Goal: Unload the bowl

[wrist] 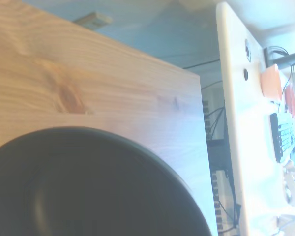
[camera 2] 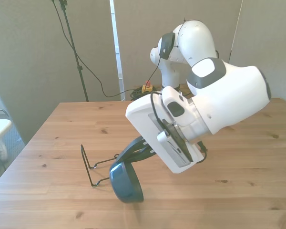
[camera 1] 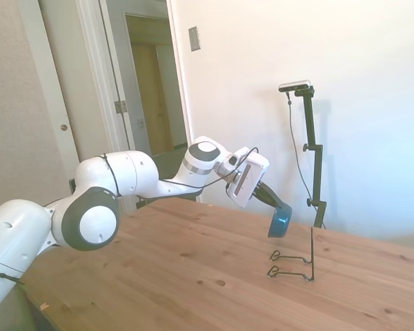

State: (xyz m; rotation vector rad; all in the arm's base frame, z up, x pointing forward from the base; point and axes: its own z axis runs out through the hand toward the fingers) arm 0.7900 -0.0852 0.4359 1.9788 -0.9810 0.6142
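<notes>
Teal bowl [camera 2: 126, 182] (held on edge) in pincer [camera 2: 138, 151], beside rack [camera 2: 93, 164].

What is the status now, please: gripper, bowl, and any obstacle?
Gripper shut on bowl, held on edge above the table. Bowl off the wire rack, rack right beside it. Nothing else on the table near it.
</notes>
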